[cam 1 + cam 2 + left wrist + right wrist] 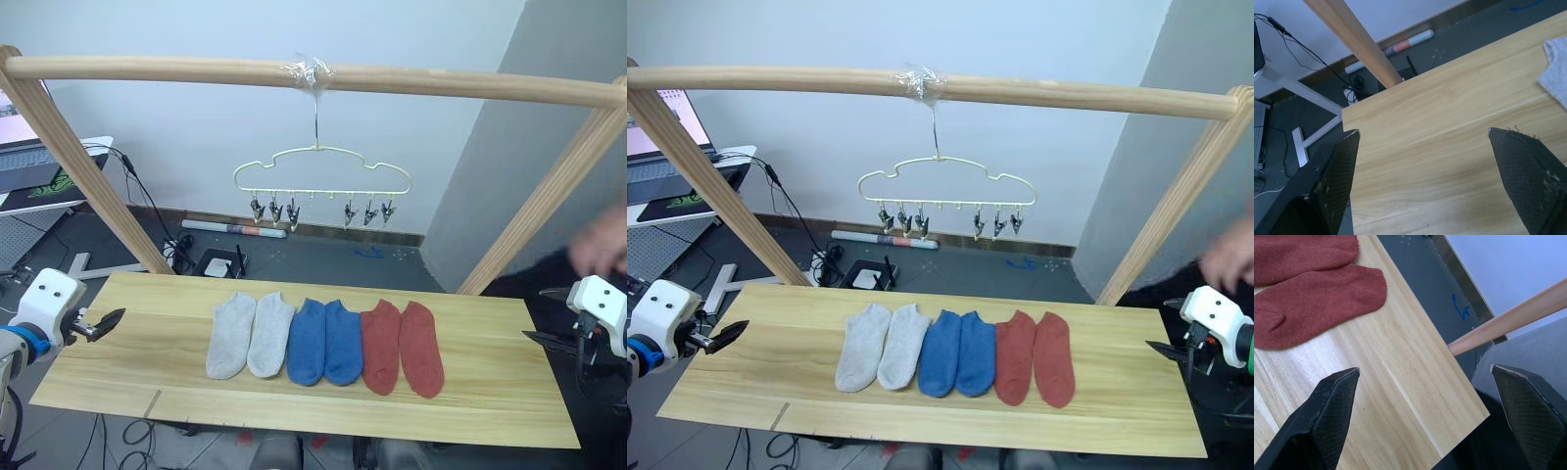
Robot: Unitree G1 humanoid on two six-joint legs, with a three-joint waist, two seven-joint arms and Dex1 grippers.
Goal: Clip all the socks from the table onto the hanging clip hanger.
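Several socks lie side by side in the middle of the table [127, 367]: a light grey pair [251, 336], a blue pair [325, 343] and a rust red pair [402, 347]. Above and behind them the pale-yellow clip hanger [323, 192] hangs by its hook from the pole, its metal clips [292, 212] holding nothing. My left gripper [106, 321] hovers open over the table's left end, well clear of the grey pair. At the table's right end my right gripper [544, 315] is open too, and the red socks [1312, 303] lie beyond its fingers.
A round wooden pole frame [196, 69] spans the table, with slanted legs at both ends. A person's hand [602, 245] shows at the far right. A desk with a laptop [24, 162] stands back left. Cables and a roll [233, 228] lie on the floor behind.
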